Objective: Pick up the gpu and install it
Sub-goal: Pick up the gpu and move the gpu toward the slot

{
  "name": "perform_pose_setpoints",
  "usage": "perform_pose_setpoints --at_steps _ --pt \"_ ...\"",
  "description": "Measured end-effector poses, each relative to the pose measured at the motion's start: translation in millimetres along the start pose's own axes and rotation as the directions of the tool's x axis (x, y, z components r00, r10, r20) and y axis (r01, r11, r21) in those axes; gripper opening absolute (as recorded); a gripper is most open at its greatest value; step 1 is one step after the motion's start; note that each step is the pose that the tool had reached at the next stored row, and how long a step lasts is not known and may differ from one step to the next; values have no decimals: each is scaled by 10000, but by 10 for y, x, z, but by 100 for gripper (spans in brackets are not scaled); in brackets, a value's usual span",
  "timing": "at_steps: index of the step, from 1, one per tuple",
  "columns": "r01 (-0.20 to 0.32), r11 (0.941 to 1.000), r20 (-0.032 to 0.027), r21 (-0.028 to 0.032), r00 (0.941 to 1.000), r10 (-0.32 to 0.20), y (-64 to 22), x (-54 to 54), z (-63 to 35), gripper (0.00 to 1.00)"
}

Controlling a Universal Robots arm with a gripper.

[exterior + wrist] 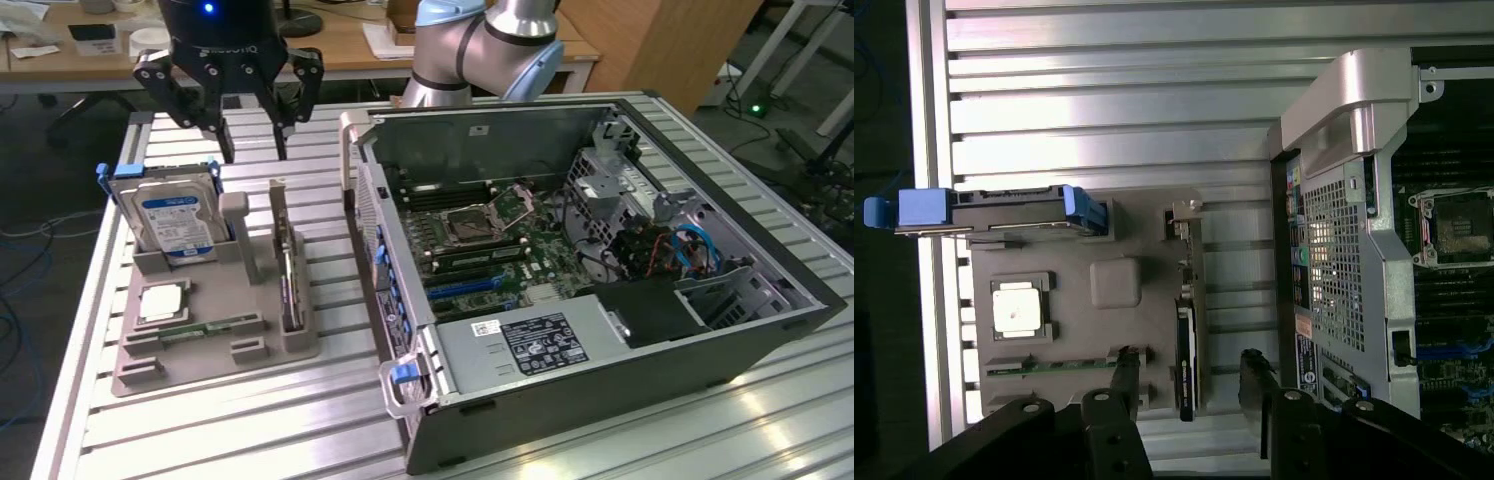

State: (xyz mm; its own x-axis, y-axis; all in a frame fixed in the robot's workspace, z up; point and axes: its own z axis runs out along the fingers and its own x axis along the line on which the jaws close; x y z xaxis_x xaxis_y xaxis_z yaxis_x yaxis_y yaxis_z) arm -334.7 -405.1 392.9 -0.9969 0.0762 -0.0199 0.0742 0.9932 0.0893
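The gpu [286, 272] stands on edge in a slot of the grey holder [267, 345], at the side nearest the computer case [747, 330]. In the wrist view the gpu [1187, 350] shows edge-on as a thin dark card. My gripper [254, 145] hangs open above the gpu's side of the holder, higher than the gpu and not touching it. Nothing is between the two black fingers [1124, 385], and in the wrist view the card lines up with the gap between them.
The holder [1144, 230] also carries a hard drive [170, 215] with blue clips, a square processor [163, 300] and a memory stick [214, 327]. The open case lies on its side at the exterior view's right, its motherboard [494, 250] exposed. All rest on a slatted aluminium table [240, 420].
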Motion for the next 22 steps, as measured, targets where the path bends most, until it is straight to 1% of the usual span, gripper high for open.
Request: perform_pose_setpoints --at_steps 1,2,3,4,5,9,10,12,13,18,22 --pt "0 10000 2 10 10000 0 0 0 0 53" --pt "0 10000 4 65 10000 0 2 1 0 53" --pt "3 9999 11 161 10000 -3 7 1 3 53" --pt "6 9997 18 232 10000 -6 13 1 8 53" --pt "6 9997 20 254 10000 -7 14 1 13 53" --pt "8 9996 20 287 10000 -8 10 2 17 53" --pt "7 9995 24 305 10000 -8 4 1 18 53" --pt "8 9993 29 379 10000 -9 -9 0 19 53" --pt "12 9992 29 401 10000 -13 -12 0 22 53" --pt "283 9988 6 405 9996 -284 -28 -2 36 53" --pt "355 9986 1 403 9994 -355 -47 -3 42 53"
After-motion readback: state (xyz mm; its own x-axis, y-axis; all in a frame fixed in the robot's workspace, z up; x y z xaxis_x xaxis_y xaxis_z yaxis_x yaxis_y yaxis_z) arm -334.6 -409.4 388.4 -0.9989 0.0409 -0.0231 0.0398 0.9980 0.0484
